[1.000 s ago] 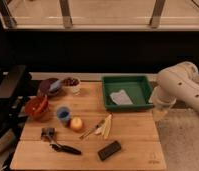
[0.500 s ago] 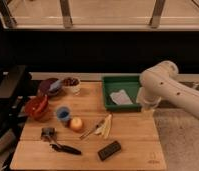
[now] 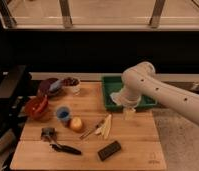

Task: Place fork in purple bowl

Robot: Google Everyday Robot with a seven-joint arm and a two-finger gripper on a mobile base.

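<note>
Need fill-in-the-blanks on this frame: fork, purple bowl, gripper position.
1. The fork lies on the board beside the pale ___ strips.
2. The purple bowl stands next to the small ___ cup.
3. The gripper is at the front edge of the ___ tray, away from the fork.

Missing words: yellow; white; green.

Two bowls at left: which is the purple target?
The purple bowl at the back-left corner, holding something blue; the red-orange bowl sits in front of it. The tool hangs at the front edge of the green tray.
</note>
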